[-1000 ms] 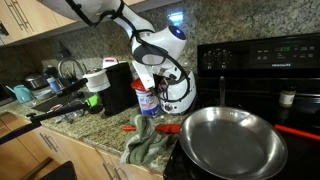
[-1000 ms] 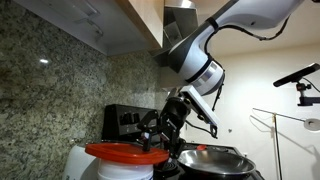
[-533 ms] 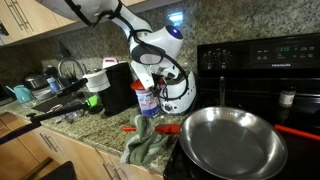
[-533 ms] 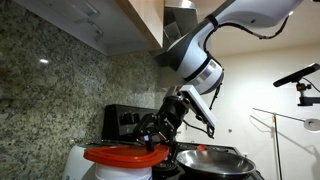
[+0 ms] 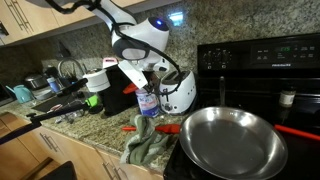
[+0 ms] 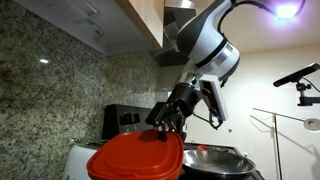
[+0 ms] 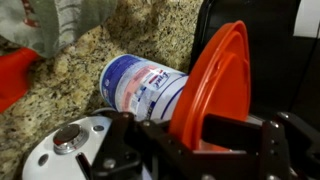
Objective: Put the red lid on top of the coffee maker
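The red lid (image 7: 215, 80) is a rounded-square orange-red cap, held on edge and tilted, with my gripper (image 7: 200, 132) shut on its rim. Just behind it lies the white blue-labelled jar (image 7: 145, 85), apart from the lid. In an exterior view the lid (image 6: 135, 157) fills the foreground below my gripper (image 6: 165, 120). The coffee maker (image 5: 112, 92) is a tall black box beside the jar (image 5: 148, 103); my gripper (image 5: 135, 84) hangs between them, near its upper edge. The coffee maker (image 6: 122, 120) also stands behind the lid.
A white rounded toaster (image 5: 180, 92) stands right of the jar. A steel pan (image 5: 232, 140) sits on the black stove. A grey-green cloth (image 5: 148, 145) and thin red utensil handles (image 5: 165, 128) lie on the granite counter. Clutter fills the sink side (image 5: 50, 90).
My gripper has closed on the red lid and lifted it off the jar, tipping it on edge. The arm has swung towards the coffee maker.
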`<state>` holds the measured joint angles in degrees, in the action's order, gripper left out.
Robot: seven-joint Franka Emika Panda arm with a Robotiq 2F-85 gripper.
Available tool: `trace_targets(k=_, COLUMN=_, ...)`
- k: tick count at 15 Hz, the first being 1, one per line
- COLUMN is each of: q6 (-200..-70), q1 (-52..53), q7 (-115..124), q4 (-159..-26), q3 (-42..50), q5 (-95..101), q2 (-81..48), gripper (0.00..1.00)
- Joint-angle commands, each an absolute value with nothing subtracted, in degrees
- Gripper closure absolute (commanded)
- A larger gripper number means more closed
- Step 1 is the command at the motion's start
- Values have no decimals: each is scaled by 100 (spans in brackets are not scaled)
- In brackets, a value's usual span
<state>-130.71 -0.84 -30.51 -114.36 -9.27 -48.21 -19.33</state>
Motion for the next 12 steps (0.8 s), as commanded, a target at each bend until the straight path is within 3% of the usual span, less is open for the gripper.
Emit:
trace_targets(k=1, q6=-13338, q1=-164, q7=-3976, q4=-12462, q3=-992, q5=-5503, q2=-791, gripper=100)
trace_targets(k=7, q6=-13226, q1=-76, q7=-5984, q4=-13203, q3=-546, q5=-7697, q2=333, gripper=100)
trace_targets(k=12, q6=-13513, q1=-7, q7=-7986, q4=-13293, q3=-292, q5=-9799, q2=361, gripper=100)
